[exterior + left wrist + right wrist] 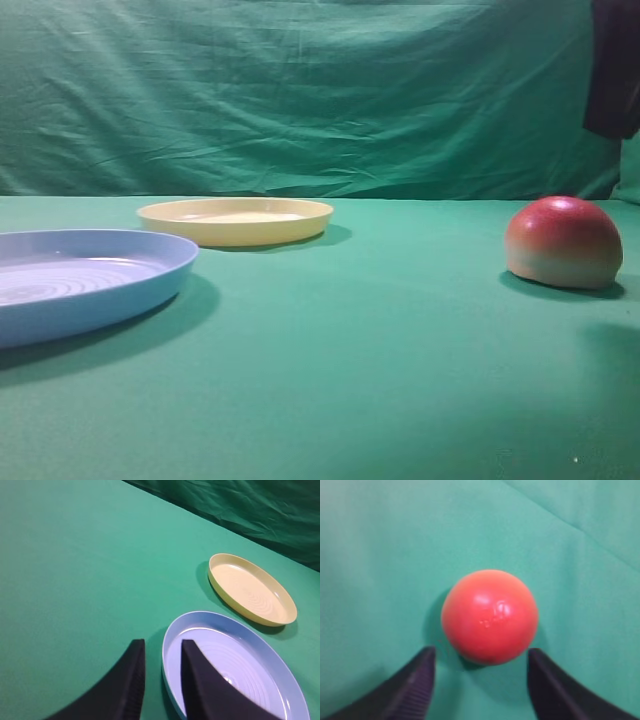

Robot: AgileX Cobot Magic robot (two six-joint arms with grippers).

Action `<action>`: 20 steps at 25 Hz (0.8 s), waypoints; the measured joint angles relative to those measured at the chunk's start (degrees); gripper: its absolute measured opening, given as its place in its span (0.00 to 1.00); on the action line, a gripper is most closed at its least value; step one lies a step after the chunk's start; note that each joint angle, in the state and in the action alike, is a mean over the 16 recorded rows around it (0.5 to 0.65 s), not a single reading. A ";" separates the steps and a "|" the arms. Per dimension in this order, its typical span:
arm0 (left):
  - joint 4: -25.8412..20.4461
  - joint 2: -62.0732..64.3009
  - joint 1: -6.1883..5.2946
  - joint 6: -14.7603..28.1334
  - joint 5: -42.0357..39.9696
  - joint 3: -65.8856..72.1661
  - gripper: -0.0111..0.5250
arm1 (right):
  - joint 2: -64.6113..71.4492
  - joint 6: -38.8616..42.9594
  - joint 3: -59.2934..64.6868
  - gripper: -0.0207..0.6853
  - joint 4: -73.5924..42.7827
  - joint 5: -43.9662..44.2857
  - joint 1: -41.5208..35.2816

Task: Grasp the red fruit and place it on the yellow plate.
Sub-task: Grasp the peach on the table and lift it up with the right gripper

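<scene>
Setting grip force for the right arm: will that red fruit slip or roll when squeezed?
The red fruit looks glossy and round from above, so the fingers may slip. Its flat base on the cloth probably resists rolling.

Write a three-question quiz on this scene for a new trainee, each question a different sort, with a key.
1. True or false: the red fruit already lies on the yellow plate.
2. Multiple choice: in the high view, the plate nearest the camera is A) the yellow plate, B) the light blue plate, C) neither.
3. Fill in: the right gripper hangs above the fruit with its jaws ____.

Key: 1. False; it sits on the green cloth, apart from both plates. 2. B. 3. Open, a finger on either side, neither touching the fruit.
</scene>
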 joint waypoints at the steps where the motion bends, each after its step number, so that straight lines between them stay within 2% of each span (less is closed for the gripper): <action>1: 0.00 0.00 0.00 0.00 0.00 0.00 0.31 | 0.88 0.10 -0.09 0.72 -0.03 -0.64 0.01; 5: 0.00 0.00 0.00 0.00 0.00 0.00 0.31 | 4.36 0.52 -0.21 0.89 -0.10 -3.37 0.01; 8: 0.00 0.00 0.00 0.00 0.00 0.00 0.31 | 6.72 0.83 -0.23 0.90 -0.13 -5.35 0.01; 12: 0.00 0.00 0.00 0.00 0.00 0.00 0.31 | 9.25 1.18 -0.56 0.80 -0.15 -7.49 0.01; 20: 0.00 0.00 0.00 0.00 0.00 0.00 0.31 | 11.59 1.42 -5.98 0.53 1.16 -9.12 0.72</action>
